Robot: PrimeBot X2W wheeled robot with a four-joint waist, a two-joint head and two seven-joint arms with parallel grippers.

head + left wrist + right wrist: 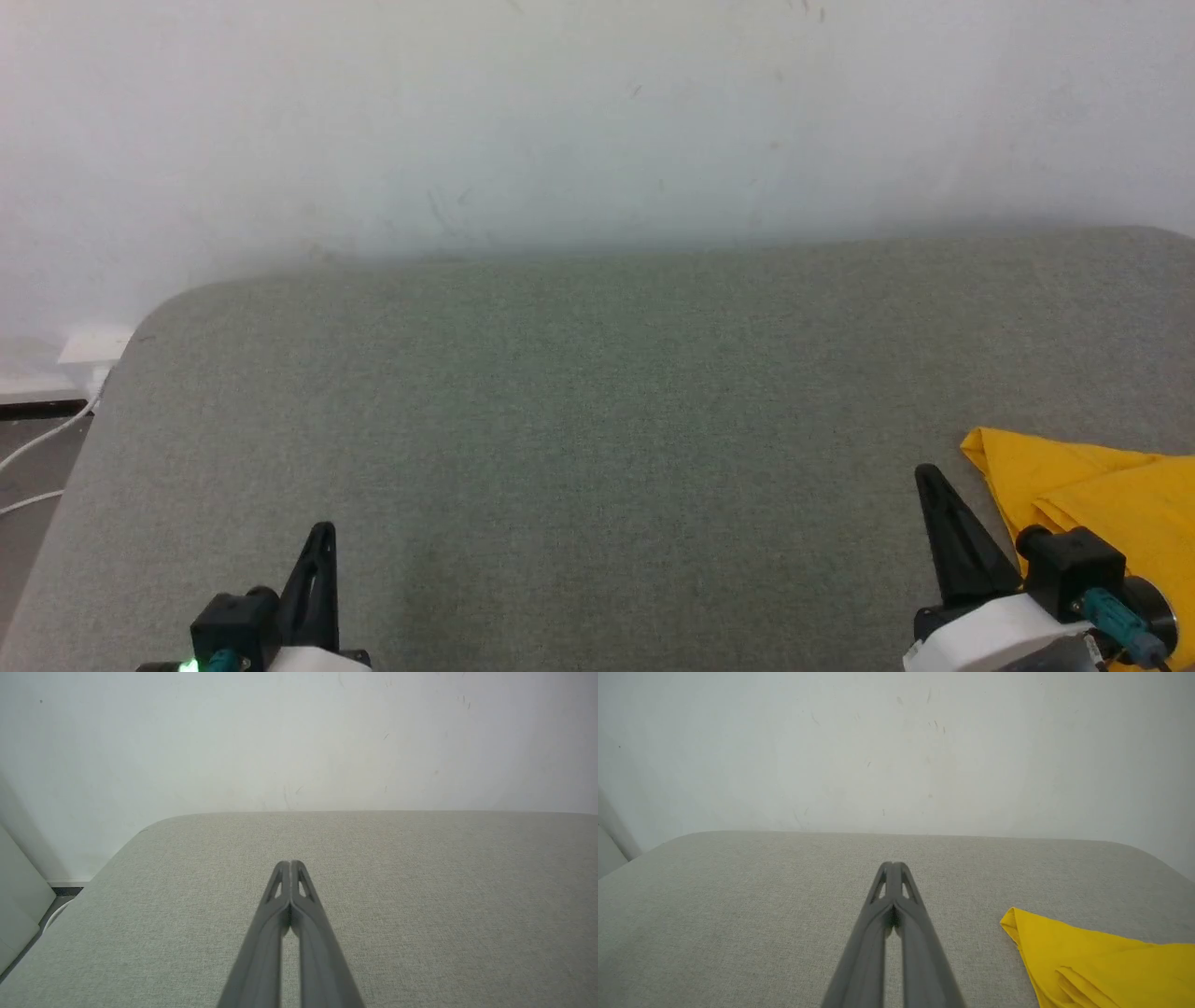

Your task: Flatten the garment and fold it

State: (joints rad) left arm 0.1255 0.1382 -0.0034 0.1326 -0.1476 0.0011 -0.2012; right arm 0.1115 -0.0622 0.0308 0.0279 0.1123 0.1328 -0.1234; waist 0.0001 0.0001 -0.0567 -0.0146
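The garment (1102, 504) is bright yellow cloth lying bunched on the grey padded surface at the lower right of the head view, running off the frame's edge; its print and label are hidden. In the right wrist view the garment (1101, 966) lies to the right of my right gripper (893, 864), which is shut with nothing in it and hangs above the surface, apart from the cloth. My right gripper (926, 471) sits just left of the cloth's corner. My left gripper (322, 529) at the lower left is shut and holds nothing; the left wrist view shows its fingertips (290, 863) pressed together.
The grey fabric surface (579, 420) spreads wide, with a rounded far-left corner. A white wall (597, 121) rises right behind it. White cables (37, 448) and a white socket box lie on the floor beyond the left edge.
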